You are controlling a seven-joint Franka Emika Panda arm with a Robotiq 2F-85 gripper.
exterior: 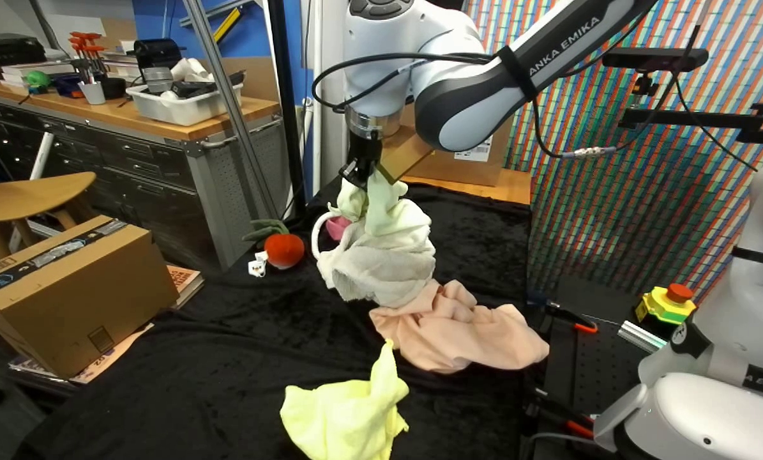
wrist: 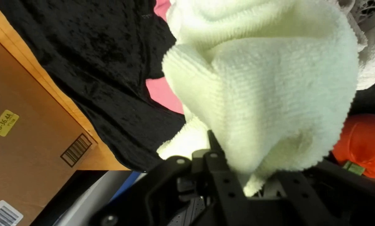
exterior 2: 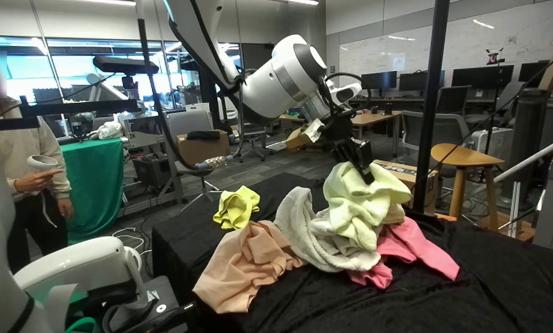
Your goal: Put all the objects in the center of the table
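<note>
Narrow fingers [exterior 2: 366,174] pinch the fuzzy pale yellow-green cloth [exterior 2: 366,206], right atop the fluffy greyish-white towel [exterior 2: 299,226], with smooth pink cloth [exterior 2: 413,243] and creased peach cloth [exterior 2: 246,263] flanking that towel!

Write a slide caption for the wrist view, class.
Pale yellow-green fluffy cloth bunched at the black gripper; round red-orange object at right.

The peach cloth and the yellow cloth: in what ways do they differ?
The peach cloth is pale; the yellow cloth is bright. The peach cloth spreads wider than the yellow cloth. The yellow cloth rises to a pointed tip in an exterior view, while the peach cloth lies in rounded folds. Both lie crumpled on the black-draped table.
</note>
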